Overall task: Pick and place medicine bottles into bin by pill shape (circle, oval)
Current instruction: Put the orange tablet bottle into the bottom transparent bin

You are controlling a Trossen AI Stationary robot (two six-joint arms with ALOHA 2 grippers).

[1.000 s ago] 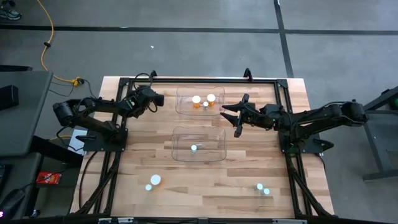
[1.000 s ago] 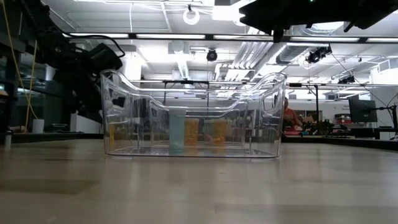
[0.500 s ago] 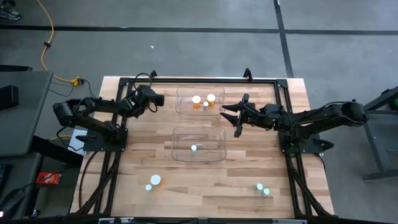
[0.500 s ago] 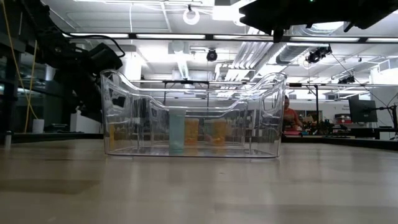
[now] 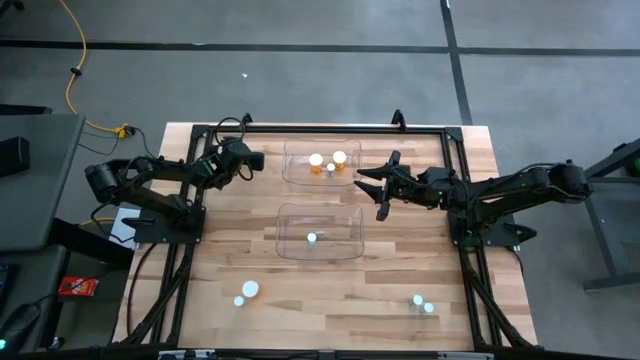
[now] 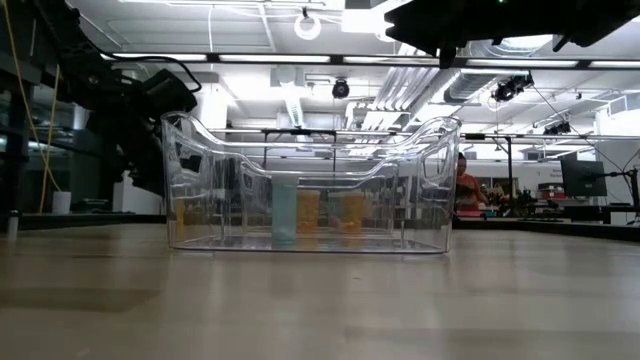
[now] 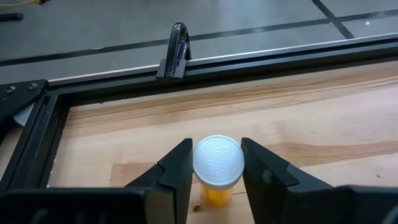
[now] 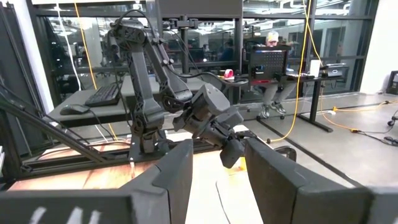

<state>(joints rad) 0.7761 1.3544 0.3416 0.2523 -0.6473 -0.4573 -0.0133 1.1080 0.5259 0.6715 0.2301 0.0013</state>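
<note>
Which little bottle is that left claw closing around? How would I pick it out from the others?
Find the far clear bin on the wooden table; the left gripper sits beside it, toward the table's left. Between its fingers stands an orange bottle with a white cap, the only orange one outside that bin.

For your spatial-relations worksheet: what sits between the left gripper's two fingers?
An orange bottle with a white cap stands between the left gripper's fingers, shown in the left wrist view.

Upright orange, white-capped bottle (image 7: 217, 169) between tool fingers (image 7: 177, 171)
</note>
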